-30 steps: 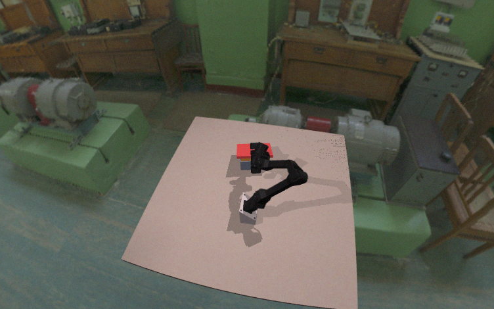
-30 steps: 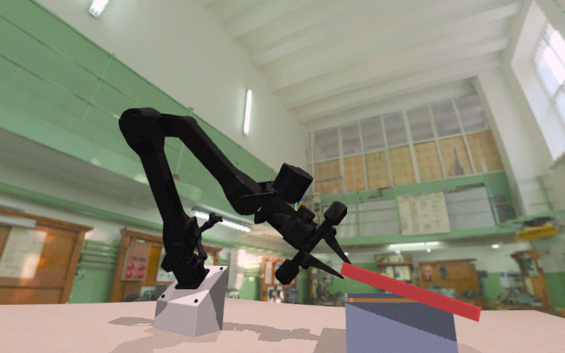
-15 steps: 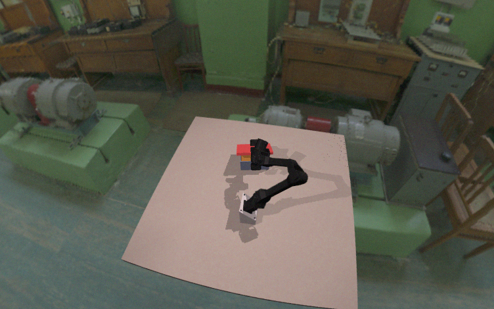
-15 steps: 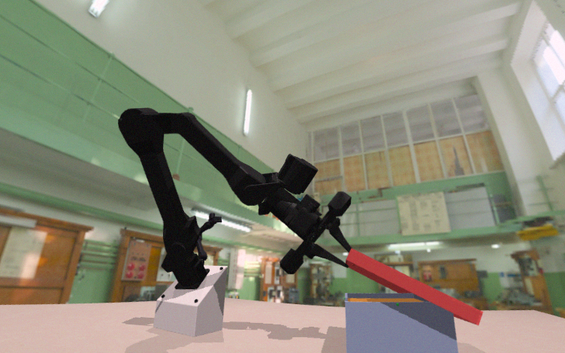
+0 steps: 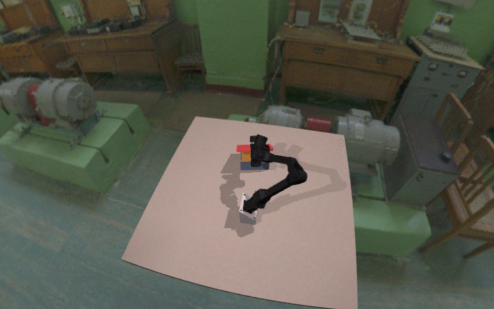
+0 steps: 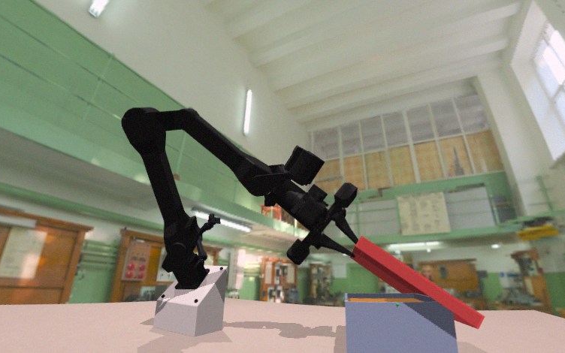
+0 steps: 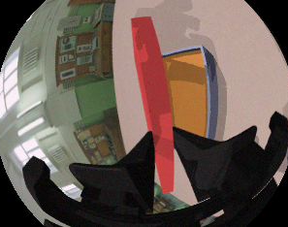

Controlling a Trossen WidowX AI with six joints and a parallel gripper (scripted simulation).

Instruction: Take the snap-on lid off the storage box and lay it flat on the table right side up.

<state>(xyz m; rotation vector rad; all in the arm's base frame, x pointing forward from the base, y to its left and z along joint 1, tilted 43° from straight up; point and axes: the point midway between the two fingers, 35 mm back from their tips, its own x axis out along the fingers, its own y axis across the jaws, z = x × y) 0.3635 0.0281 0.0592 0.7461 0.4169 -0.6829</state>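
Observation:
The red lid [image 5: 243,148] [image 6: 421,285] [image 7: 154,82] is off most of the box and steeply tilted. Its end by the arm is raised; its far end hangs lower, past the box's far rim. It appears to lean on that rim. My gripper [image 6: 355,248] [image 7: 161,133] is shut on the lid's raised edge, with one finger on each side. The blue-grey storage box [image 5: 253,165] [image 6: 390,328] [image 7: 213,97] stands upright on the table, its orange inside partly showing. In the top view the arm hides the fingertips and part of the lid.
The pinkish table [image 5: 299,249] [image 6: 276,318] carries the arm's pale base [image 5: 248,218] [image 6: 197,311], on the near side of the box in the top view. The table's far edge lies a short way behind the lid and box.

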